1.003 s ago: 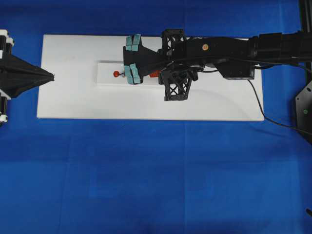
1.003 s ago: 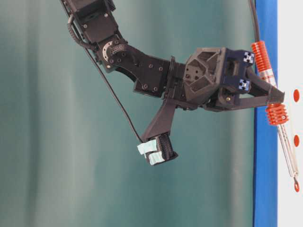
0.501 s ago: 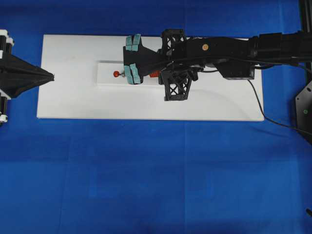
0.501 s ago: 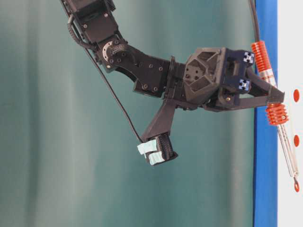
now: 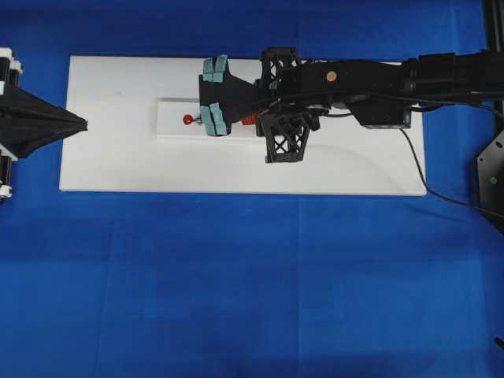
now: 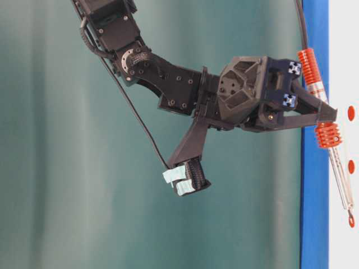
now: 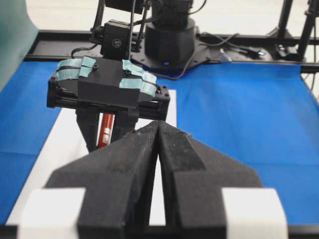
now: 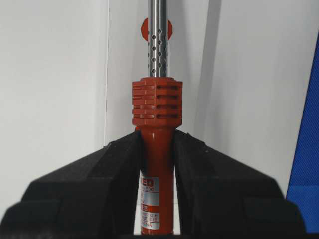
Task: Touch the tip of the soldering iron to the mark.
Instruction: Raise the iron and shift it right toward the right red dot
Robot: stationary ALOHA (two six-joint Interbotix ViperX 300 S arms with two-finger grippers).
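Soldering iron (image 8: 156, 149) pinched by right gripper (image 8: 157, 164) — table-level and overhead show tip (image 6: 350, 213) — left gripper (image 7: 158, 164) pressed together.

My left gripper (image 7: 158, 134) fills the foreground, jaws pressed together. Just beyond it the right gripper (image 7: 107, 92) – patched with teal tape – clamps the soldering iron (image 7: 104, 130) above the white board (image 7: 55, 149) – red-orange handle showing between its fingers.

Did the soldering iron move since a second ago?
No. The soldering iron sits at the same spot against the red dots on the white board, its tip unchanged.
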